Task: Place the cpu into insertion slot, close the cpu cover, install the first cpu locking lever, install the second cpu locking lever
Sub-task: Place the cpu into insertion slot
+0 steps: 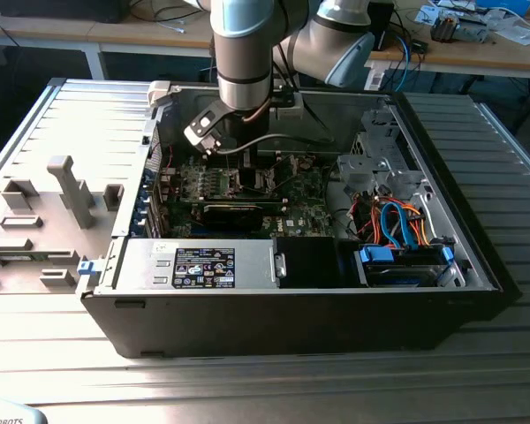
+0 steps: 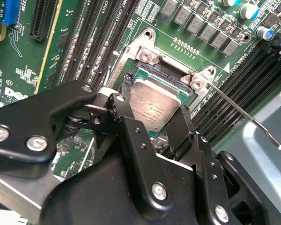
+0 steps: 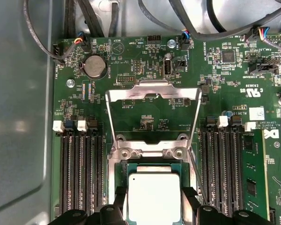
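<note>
Pinches the cpu (image 3: 153, 192) by two opposite edges, jaws of the gripper (image 3: 154, 204) drawn in against it, black fingers (image 3: 189, 204) flanking the chip in both wrist views. Holds it right at the insertion slot (image 2: 164, 69), low inside the hinge frame; seated or just above, cannot tell. Leaves the cpu cover (image 3: 152, 89) swung open, raised off its hinge beyond the slot, with bare board (image 3: 210, 70) behind its window. Shows one locking lever (image 2: 243, 113) unlatched, jutting free to the side.

Judged from here: could land the chip skewed or off its keying through a slight twist in the grip, and crush the fine contacts beneath. Could drag the chip sideways on release through a sticking pad. Could snag the wire lever or the raised cover with the bulky finger links, given the tight gap between the memory slots (image 3: 79, 173).

Flat, square, rigid chip: dull brushed silver-grey lid on a thin green rim. Thin, springy-looking cover of bright stamped sheet metal around a large square window. Slim steel rod for the lever, kinked at the tip. Matte black hard fingers dotted with bright screw heads; glossy green board crowded with small parts
</note>
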Tool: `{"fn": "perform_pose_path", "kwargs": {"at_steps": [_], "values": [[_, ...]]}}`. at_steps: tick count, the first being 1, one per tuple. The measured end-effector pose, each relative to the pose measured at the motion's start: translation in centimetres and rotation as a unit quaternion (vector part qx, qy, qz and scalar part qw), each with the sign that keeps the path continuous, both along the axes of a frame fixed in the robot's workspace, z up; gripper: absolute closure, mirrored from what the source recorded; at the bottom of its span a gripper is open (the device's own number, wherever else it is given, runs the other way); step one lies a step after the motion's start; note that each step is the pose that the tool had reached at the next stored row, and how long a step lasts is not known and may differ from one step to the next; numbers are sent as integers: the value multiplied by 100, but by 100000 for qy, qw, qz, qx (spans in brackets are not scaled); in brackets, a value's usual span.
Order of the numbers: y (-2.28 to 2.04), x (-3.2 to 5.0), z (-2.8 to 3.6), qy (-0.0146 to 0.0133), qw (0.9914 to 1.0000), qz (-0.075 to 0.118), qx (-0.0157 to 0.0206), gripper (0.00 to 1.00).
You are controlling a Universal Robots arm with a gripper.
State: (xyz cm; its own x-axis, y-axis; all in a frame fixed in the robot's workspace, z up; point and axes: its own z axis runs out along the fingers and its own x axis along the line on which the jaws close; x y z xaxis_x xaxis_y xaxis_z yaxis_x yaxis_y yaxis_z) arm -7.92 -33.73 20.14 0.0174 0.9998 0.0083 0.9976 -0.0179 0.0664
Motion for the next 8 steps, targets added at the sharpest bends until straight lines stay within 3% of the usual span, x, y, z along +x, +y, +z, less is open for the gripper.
{"fn": "perform_pose_path", "kwargs": {"at_steps": [8], "values": [[8,0,-23,-3,99998,593,-17,46]]}}
